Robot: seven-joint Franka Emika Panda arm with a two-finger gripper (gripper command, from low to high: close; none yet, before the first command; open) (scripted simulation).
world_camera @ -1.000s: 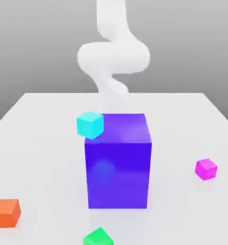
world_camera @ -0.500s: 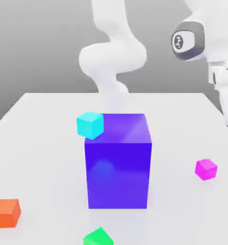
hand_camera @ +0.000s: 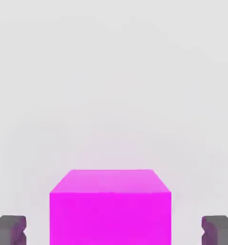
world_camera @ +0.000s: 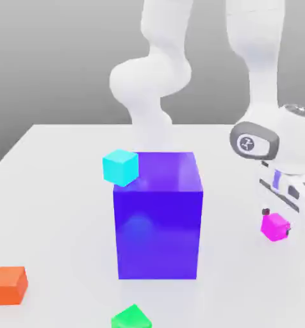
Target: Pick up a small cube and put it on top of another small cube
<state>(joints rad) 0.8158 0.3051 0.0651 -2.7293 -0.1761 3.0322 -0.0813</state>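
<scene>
swinging in from above, the white panda arm has dropped over the last second to the worktop's right side as the exterior view shows it, and its gripper (world_camera: 276,225) now straddles the small magenta cube (world_camera: 275,226). nothing else has shifted: the small cyan cube (world_camera: 120,167) sits by the upper corner of the big blue-violet block (world_camera: 157,214), the small orange cube (world_camera: 8,285) lies near the front left corner of the pale worktop (world_camera: 59,192), and the small green cube (world_camera: 132,318) lies at the front edge.

in the hand view the dark grey fingertips (hand_camera: 8,229) stand either side of the magenta cube (hand_camera: 110,206), wide open with a gap showing on each side, so nothing is gripped yet. that suggests the pick is just about to close.

the magenta cube rests flat on the worktop near its right edge. it has no long axis, and its side faces look square to the fingers, so a straight squeeze should seat well.
</scene>
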